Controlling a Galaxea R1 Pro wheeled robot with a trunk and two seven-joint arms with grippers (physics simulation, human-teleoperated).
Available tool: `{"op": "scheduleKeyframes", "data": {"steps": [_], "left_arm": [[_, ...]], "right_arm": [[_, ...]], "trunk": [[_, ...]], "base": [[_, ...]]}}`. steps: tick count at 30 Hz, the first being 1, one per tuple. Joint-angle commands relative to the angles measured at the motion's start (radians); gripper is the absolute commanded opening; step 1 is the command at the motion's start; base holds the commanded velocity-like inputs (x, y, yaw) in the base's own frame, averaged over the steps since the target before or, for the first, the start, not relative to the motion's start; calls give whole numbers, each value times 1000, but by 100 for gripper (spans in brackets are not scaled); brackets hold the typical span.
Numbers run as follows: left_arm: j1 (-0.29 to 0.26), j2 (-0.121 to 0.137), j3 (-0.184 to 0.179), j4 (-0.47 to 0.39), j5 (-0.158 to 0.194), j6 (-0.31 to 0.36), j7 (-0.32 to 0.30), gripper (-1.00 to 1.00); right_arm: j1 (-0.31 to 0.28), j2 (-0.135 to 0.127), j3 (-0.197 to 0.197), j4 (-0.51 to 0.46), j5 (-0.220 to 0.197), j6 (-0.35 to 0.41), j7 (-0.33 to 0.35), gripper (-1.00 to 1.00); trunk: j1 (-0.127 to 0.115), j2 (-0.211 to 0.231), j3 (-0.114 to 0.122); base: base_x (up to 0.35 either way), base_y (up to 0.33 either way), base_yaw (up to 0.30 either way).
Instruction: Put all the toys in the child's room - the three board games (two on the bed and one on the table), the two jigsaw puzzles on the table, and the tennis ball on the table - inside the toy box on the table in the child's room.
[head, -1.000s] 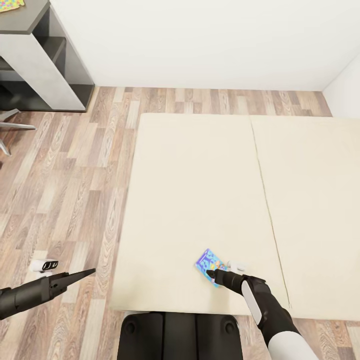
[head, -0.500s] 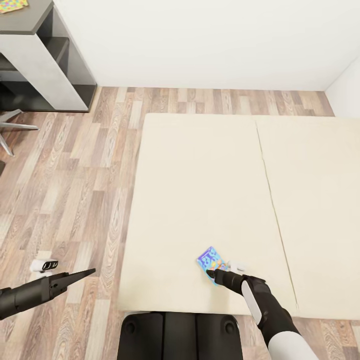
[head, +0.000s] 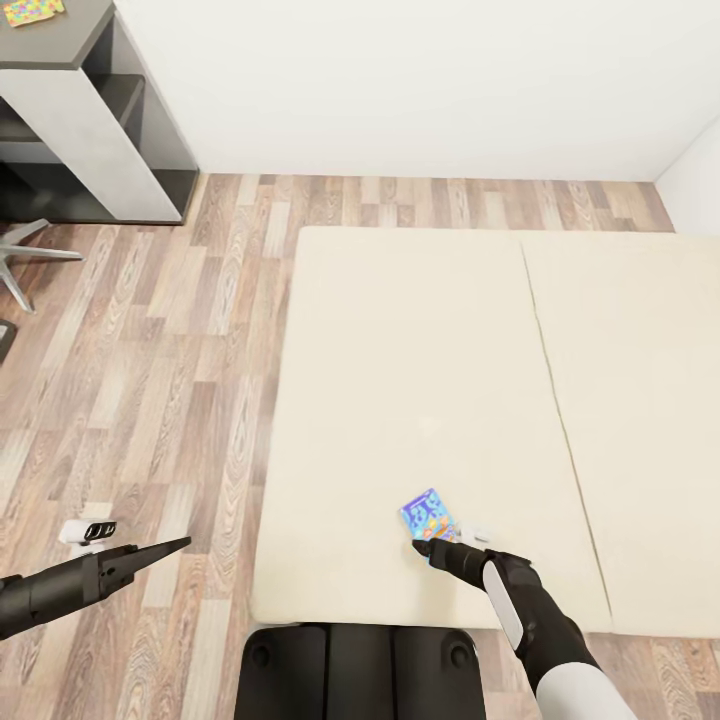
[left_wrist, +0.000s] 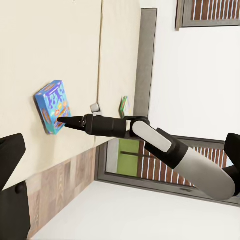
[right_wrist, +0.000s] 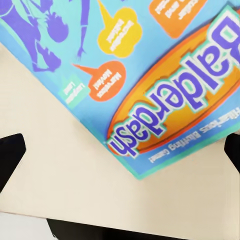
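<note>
The blue board game (head: 430, 514), a flat carton lettered Balderdash, lies on the cream bed (head: 400, 380) close to its near edge, just beyond the tip of my right gripper (head: 428, 549).

Going left to right: at the far left, a jigsaw puzzle (head: 32, 11) lies on the dark grey shelf section of the table (head: 60, 45). My left gripper (head: 160, 549) hangs over the wood floor (head: 150, 330) at the near left, well apart from the bed; its fingers come to one point in the head view, but they are spread wide open and carry nothing. In the right wrist view the fingers (right_wrist: 11, 152) of my right gripper are spread wide at either side, with the carton lying between and ahead of them, not yet pinched.

The carton sits just on the far side of my right fingertips, its near corner toward them, its long axis running diagonally from near right to far left. My right arm is by far the nearer one, so I judge it should take the carton. In the left wrist view a second, green carton (left_wrist: 123, 106) lies farther right on the bed. The toy box is out of sight, so I cannot tell what it holds.
</note>
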Motion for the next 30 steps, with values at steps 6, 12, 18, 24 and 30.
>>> {"op": "scheduleKeyframes", "data": {"steps": [6, 12, 18, 24, 30], "left_arm": [[0, 0, 0, 0, -1, 11, -4, 100], [0, 0, 0, 0, -1, 11, -4, 100], [0, 0, 0, 0, -1, 11, -4, 100], [0, 0, 0, 0, -1, 11, -4, 100], [0, 0, 0, 0, -1, 11, -4, 100]], "right_arm": [[0, 1, -5, -1, -2, 7, 4, 100], [0, 1, -5, -1, -2, 7, 4, 100], [0, 1, -5, -1, -2, 7, 4, 100], [0, 1, -5, -1, -2, 7, 4, 100], [1, 1, -5, -1, -2, 7, 4, 100]], "trunk": [[1, -2, -1], [1, -2, -1], [1, -2, -1], [1, -2, -1], [1, -2, -1]], "base": [[0, 50, 0], [0, 102, 0], [0, 51, 0], [0, 91, 0], [0, 19, 0]]}}
